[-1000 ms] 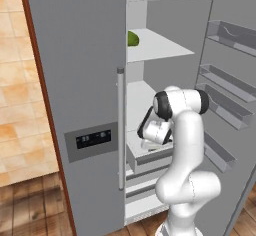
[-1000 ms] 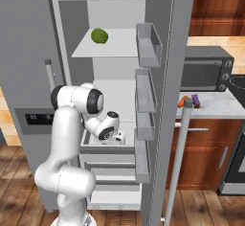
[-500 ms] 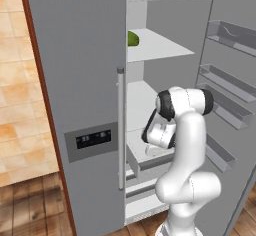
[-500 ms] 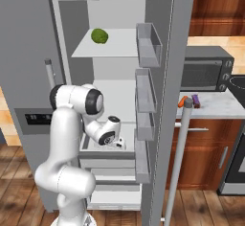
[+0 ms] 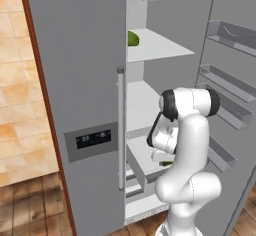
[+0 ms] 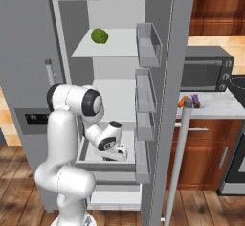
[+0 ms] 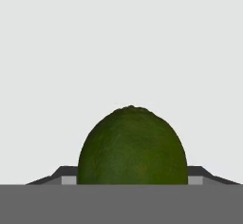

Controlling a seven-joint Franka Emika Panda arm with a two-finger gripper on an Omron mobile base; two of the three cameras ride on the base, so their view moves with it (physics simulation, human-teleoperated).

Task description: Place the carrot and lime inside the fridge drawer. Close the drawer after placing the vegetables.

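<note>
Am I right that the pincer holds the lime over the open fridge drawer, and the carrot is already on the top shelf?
Not quite. The pincer does hold the lime over the open fridge drawer, but the right base view shows the carrot on the counter beside the microwave. The top shelf holds a larger green fruit.

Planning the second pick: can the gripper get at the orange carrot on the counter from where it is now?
Probably not as things stand. The gripper is down in the pale pulled-out fridge drawer, shut on the dark green lime, and the orange carrot lies beyond the open fridge door.
</note>
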